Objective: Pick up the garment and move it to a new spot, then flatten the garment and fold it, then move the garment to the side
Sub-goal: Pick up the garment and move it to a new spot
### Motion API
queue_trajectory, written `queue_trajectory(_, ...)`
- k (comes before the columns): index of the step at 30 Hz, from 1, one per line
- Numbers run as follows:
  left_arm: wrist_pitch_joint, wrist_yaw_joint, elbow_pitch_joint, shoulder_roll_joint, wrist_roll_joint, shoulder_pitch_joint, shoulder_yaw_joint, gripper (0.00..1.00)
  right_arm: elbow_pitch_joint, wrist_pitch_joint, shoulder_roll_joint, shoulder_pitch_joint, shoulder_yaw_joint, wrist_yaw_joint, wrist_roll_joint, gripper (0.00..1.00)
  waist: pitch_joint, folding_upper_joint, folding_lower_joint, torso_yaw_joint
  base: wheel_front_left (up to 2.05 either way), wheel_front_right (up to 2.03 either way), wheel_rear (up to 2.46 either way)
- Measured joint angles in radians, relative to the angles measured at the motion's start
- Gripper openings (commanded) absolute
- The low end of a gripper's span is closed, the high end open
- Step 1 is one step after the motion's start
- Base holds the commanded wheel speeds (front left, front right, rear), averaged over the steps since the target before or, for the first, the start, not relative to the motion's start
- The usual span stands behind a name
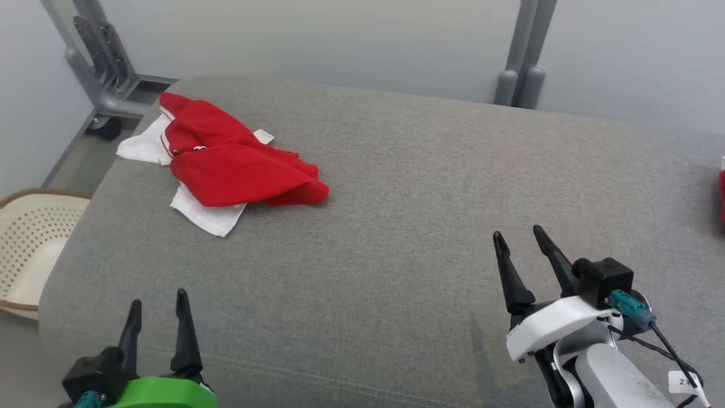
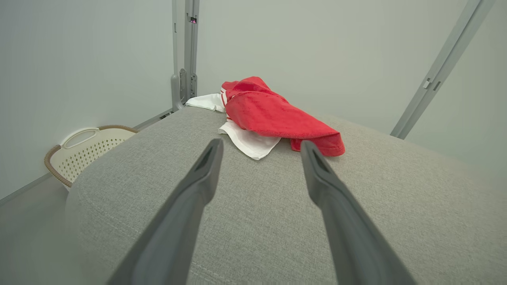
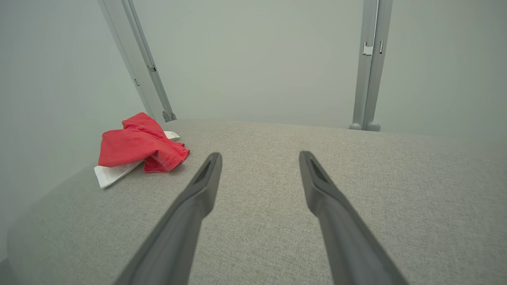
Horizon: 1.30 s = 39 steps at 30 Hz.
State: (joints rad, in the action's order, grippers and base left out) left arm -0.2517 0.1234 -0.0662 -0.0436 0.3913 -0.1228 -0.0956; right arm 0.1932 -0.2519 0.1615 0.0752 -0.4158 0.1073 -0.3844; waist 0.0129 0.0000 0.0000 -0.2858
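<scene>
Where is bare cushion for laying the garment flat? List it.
Free: the wide grey cushion from the red and white garment across to just short of the red item at the far right, and the strip between the left pincer and right pincer. Crowded: the far left corner, where the crumpled garment lies.

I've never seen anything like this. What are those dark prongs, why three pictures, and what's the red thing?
It is a two-armed robot. The prongs are the fingers of its hands. One picture comes from a camera on its head, showing the left hand and right hand. The other two come from cameras on each wrist, looking along that hand's fingers. Before it is a grey cushion with a crumpled red and white garment at its far left. A basket stands beside the cushion. Both hands are open and hold nothing.
</scene>
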Motion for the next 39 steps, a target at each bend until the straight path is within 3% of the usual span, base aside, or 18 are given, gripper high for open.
queue_trajectory(7, 0.000, 0.000, 0.012, -0.001, 0.000, 0.000, 0.057, 1.00, 0.004, 0.000, -0.011, 0.011, -0.020, 0.000, 0.009, 1.00, -0.015, 0.0000, 0.0000, -0.060, 0.00, 0.00, 0.00)
queue_trajectory(20, 0.000, 0.000, 0.015, -0.001, -0.040, 0.030, 0.043, 1.00, 0.003, 0.002, 0.000, 0.031, -0.014, 0.000, 0.026, 1.00, -0.052, 0.0000, 0.0000, 0.000, 0.00, 0.00, 0.00)
queue_trajectory(25, 0.006, 0.000, -0.014, -0.008, -0.073, 0.164, 0.031, 1.00, -0.016, 0.015, 0.019, 0.067, -0.007, 0.001, 0.040, 1.00, -0.084, 0.0000, 0.0000, 0.025, 0.00, 0.00, 0.00)
queue_trajectory(33, 0.130, 0.000, -0.145, -0.047, -0.090, 0.424, 0.066, 1.00, -0.056, 0.044, 0.048, 0.129, -0.003, 0.001, 0.072, 1.00, -0.147, 0.0000, 0.0000, 0.079, 0.00, 0.00, 0.00)
queue_trajectory(39, 0.239, 0.000, -0.289, -0.029, -0.032, 0.568, 0.168, 1.00, -0.083, 0.064, 0.057, 0.167, -0.005, 0.001, 0.079, 1.00, -0.199, 0.0000, 0.0000, 0.136, 0.00, 0.00, 0.00)
